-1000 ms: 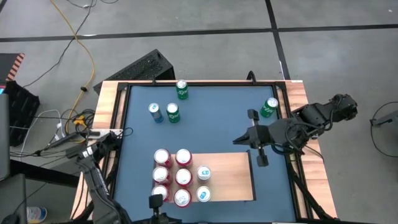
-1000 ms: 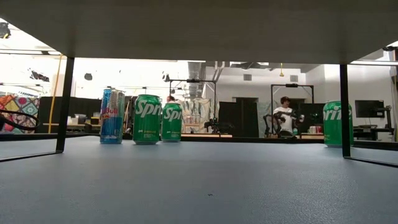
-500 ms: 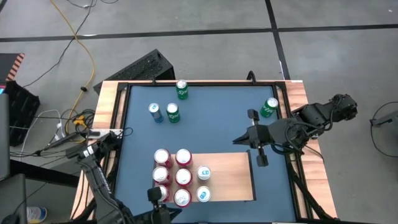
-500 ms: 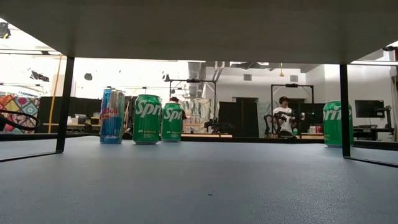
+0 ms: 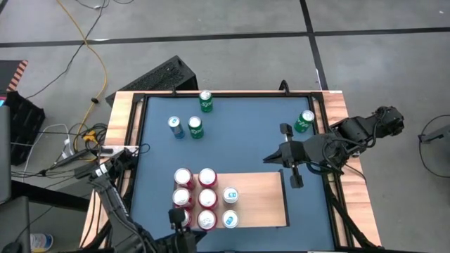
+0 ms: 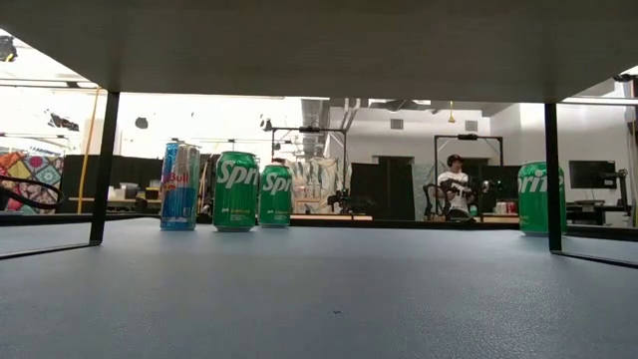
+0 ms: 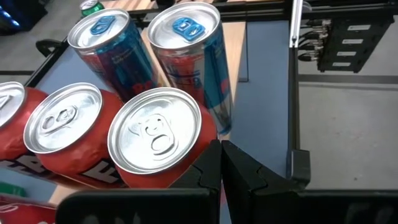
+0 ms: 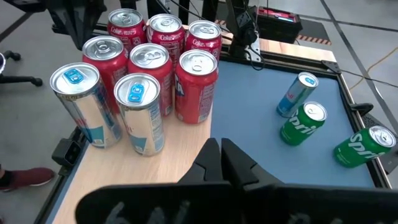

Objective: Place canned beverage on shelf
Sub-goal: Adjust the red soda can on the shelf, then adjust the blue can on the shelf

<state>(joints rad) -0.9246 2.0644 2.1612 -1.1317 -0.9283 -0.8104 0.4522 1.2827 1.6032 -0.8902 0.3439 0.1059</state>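
The shelf (image 5: 256,200) is a pale wooden board on black legs above the blue table top. On its left part stand several red cans (image 5: 207,177) and two blue-and-silver cans (image 5: 230,196), all upright. My left gripper (image 7: 221,163) is shut, beside the nearest red can (image 7: 155,140). In the high view my left gripper (image 5: 176,216) is over the near-left corner of the group. My right gripper (image 8: 221,155) is shut and empty, hovering off the shelf's far right corner (image 5: 271,159). Three green cans (image 5: 195,128) and one blue can (image 5: 176,126) stand loose on the table. My left gripper's shut fingers (image 7: 210,163) stand right beside the top rim of the nearest red can, slanting downward from the table's near left. I cannot tell whether they touch it. The can stands upright on the shelf.
Black rails and a striped wooden frame (image 5: 123,133) border the table. Two green cans (image 6: 236,190) and the blue can (image 6: 180,185) stand at the far left, another green can (image 5: 304,121) at the far right. Bare blue table (image 5: 246,140) lies between them and the shelf.
My left gripper has crept from the table's near edge toward the far edge, in over the near-left cans, and has tipped further down. The cans stand as before. My right arm has kept still.
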